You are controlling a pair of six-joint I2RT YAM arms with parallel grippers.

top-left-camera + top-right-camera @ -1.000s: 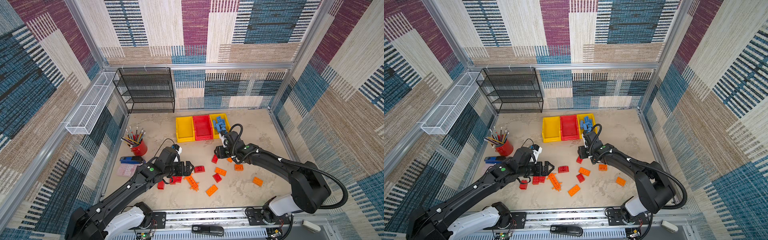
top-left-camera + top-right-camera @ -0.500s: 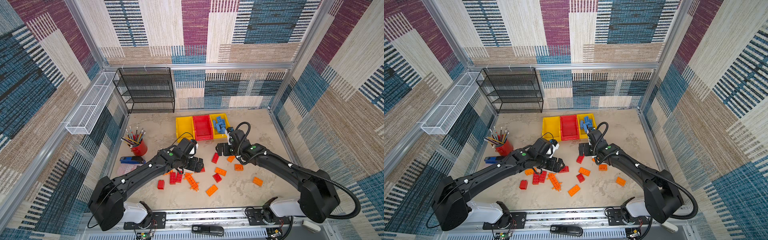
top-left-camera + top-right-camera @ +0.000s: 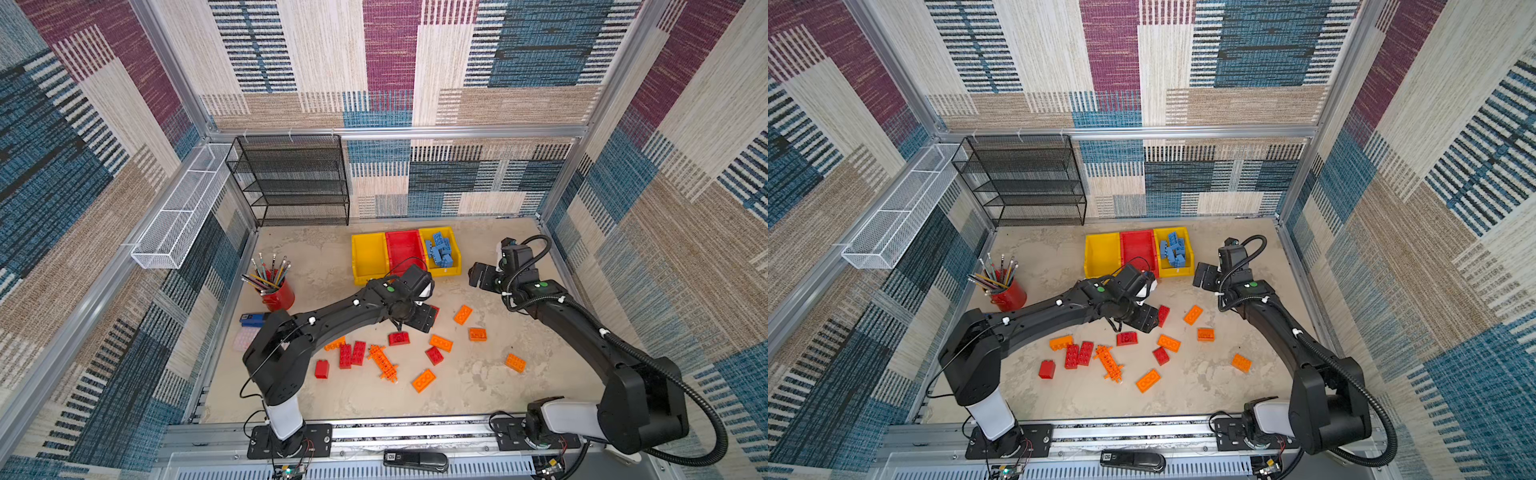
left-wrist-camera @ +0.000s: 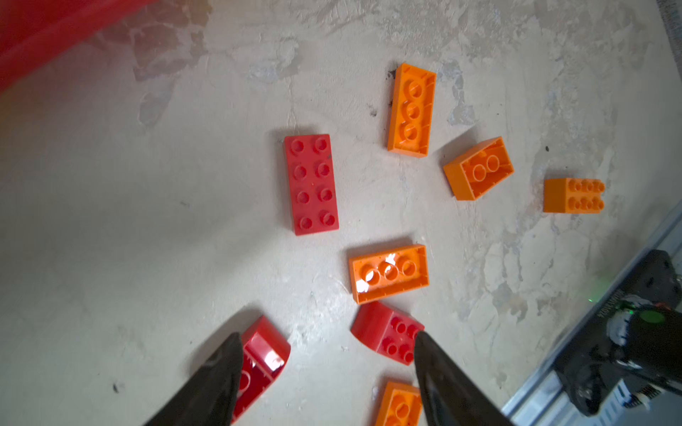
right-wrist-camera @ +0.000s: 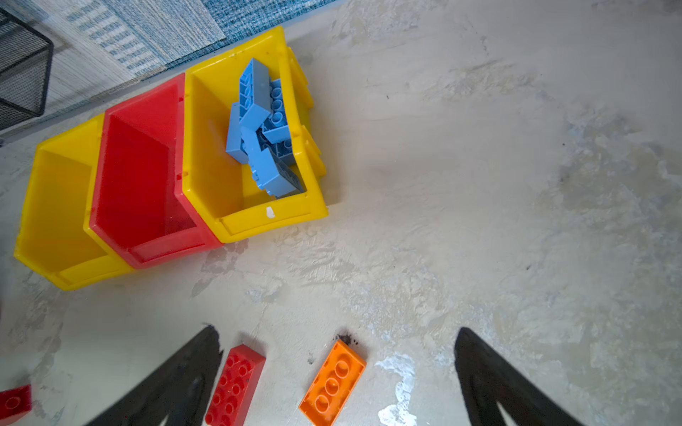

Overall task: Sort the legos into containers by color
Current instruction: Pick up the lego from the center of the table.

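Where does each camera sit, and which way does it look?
Top views: high at the front, looking down on table, bins, bricks; left arm and right arm show whole.
Left wrist: on the left arm, facing down at loose bricks; the left tool shows.
Right wrist: on the right arm, facing the bins and blue bricks; the right tool shows.
Shared: both wrist views catch the long red brick and the orange brick beside it.

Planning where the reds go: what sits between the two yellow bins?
The red bin, empty, touching both; the right wrist view shows it clearly.
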